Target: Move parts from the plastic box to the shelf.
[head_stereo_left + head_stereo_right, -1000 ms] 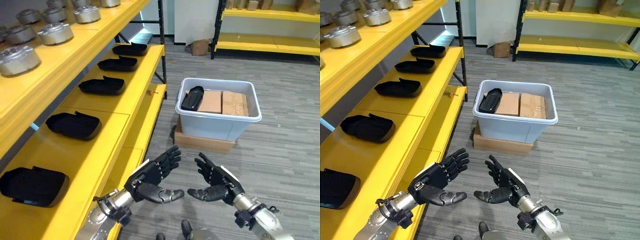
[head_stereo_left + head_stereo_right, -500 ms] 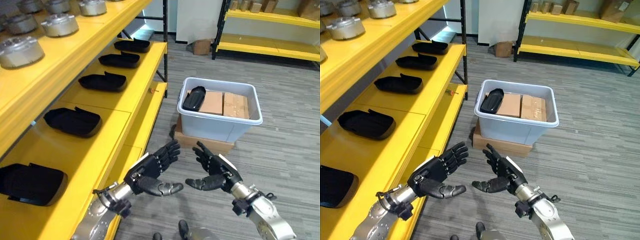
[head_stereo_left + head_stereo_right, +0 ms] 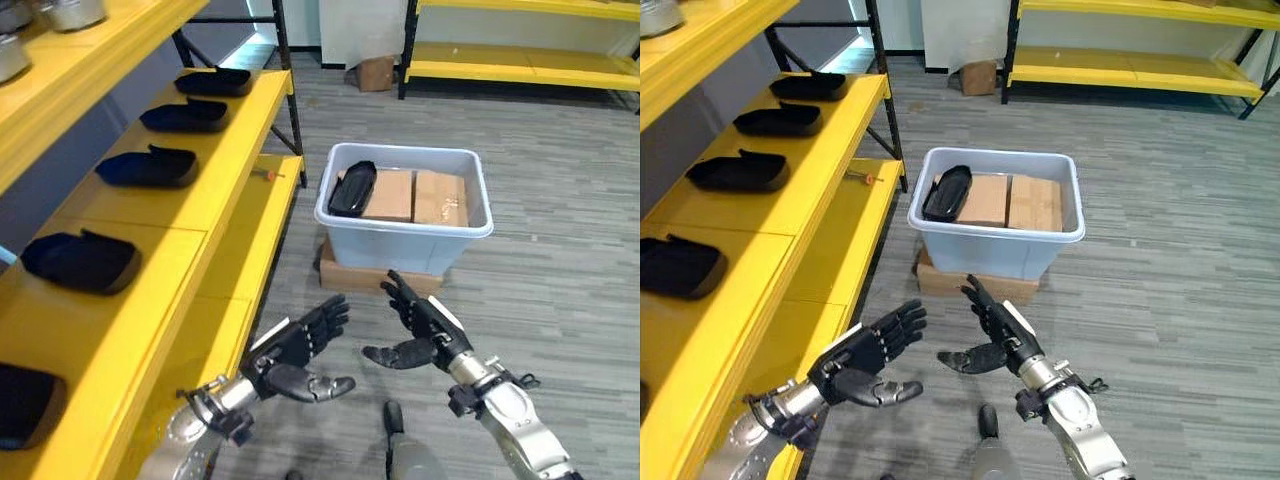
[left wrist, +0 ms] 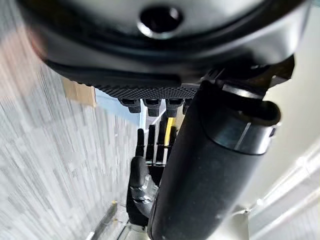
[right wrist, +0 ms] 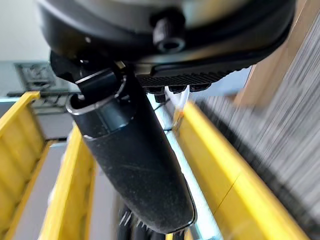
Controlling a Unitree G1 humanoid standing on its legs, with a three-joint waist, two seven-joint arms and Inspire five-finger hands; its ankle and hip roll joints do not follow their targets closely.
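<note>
A pale plastic box stands on a flat cardboard base on the floor ahead. Inside it a black part leans against the left wall, beside two brown cartons. Several black parts lie in a row on the yellow shelf to my left, the nearest full one close by. My left hand and right hand hover open and empty over the floor, palms facing each other, short of the box. In the left wrist view the right hand shows past my open left fingers.
An upper yellow shelf carries round metal parts. A black upright post stands at the shelf's far end. Another yellow rack runs along the back, with a small carton on the floor beside it. Grey floor spreads to the right.
The camera has swung right and down, so shelf and box sit further left in view. Both hands stay open and empty, held a little wider apart.
</note>
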